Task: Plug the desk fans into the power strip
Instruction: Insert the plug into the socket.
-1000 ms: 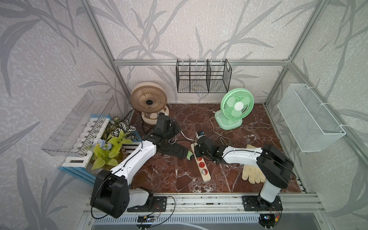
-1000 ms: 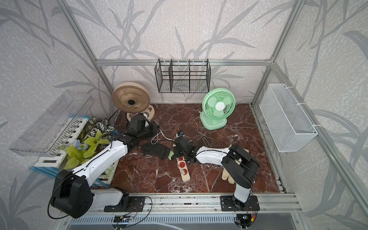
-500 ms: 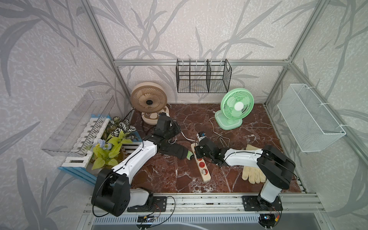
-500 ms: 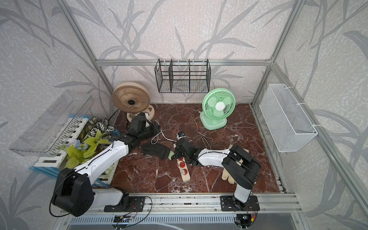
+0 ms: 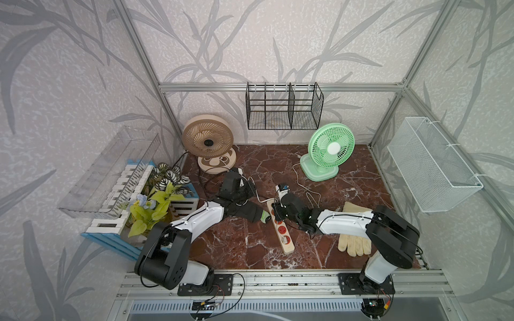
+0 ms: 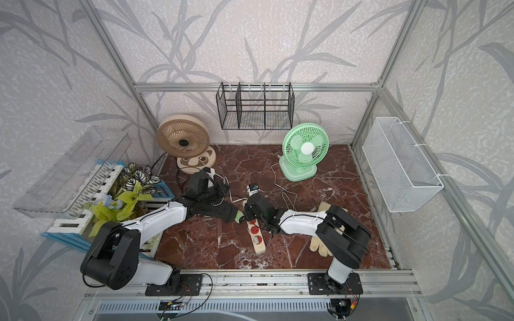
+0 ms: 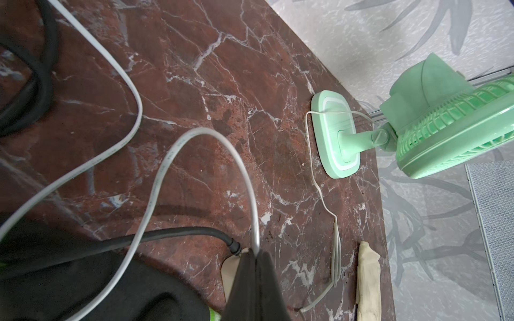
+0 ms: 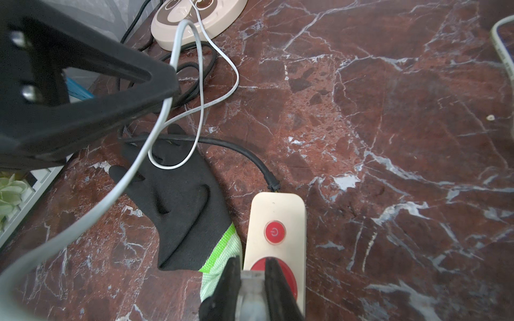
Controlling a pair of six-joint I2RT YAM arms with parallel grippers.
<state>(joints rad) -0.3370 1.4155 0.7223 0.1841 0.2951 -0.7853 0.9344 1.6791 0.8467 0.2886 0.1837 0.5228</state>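
Observation:
The power strip (image 5: 281,232) (image 6: 256,234) (image 8: 275,211) is a cream bar with red sockets and a red button, lying mid-table. My right gripper (image 8: 251,273) (image 5: 274,213) (image 6: 249,215) is shut on a grey-white plug (image 8: 251,289), held right over the red socket nearest the button. Its prongs are hidden. My left gripper (image 7: 256,251) (image 5: 251,190) (image 6: 225,189) is shut on the white cord (image 7: 167,166) (image 8: 200,91), which runs back to the base of the beige desk fan (image 5: 208,139) (image 6: 182,139) (image 8: 194,14).
A green fan (image 5: 331,146) (image 7: 445,125) stands at the back right, its thin cord loose on the marble. A black glove (image 5: 247,212) (image 8: 180,200) touches the strip's left side. Cream gloves (image 5: 354,239) lie front right; a planter crate (image 5: 155,200) stands left. Black cord loops lie near the beige fan.

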